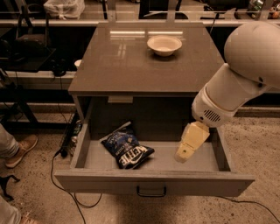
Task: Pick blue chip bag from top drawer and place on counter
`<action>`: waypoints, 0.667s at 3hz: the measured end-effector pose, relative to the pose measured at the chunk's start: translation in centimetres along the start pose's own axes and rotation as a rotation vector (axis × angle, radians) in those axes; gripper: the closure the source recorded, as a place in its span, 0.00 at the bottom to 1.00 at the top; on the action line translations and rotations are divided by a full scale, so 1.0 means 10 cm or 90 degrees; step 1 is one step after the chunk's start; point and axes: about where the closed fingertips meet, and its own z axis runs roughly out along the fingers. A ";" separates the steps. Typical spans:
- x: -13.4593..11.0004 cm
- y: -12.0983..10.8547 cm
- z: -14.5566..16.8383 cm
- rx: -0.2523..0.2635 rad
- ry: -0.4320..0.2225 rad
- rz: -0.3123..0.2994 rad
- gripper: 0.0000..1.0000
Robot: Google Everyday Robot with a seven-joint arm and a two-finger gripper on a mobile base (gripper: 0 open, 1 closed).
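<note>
The blue chip bag (127, 147) lies flat in the left half of the open top drawer (153, 181), white lettering up. The counter (131, 61) forms the cabinet top above the drawer. My arm comes in from the right, and the gripper (183, 156) hangs over the right half of the drawer, above its floor. It is to the right of the bag and apart from it. The gripper holds nothing that I can see.
A pale bowl (164, 44) stands at the back of the counter. A long shelf (52, 22) with a plastic bag (64, 7) runs behind. Cables (61, 153) lie on the floor at left. A person's shoe (22, 148) is at the left edge.
</note>
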 end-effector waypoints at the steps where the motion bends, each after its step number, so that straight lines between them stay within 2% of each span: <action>1: -0.05 -0.01 0.08 0.001 -0.009 0.014 0.00; 2: -0.29 -0.10 0.47 -0.010 0.002 0.030 0.00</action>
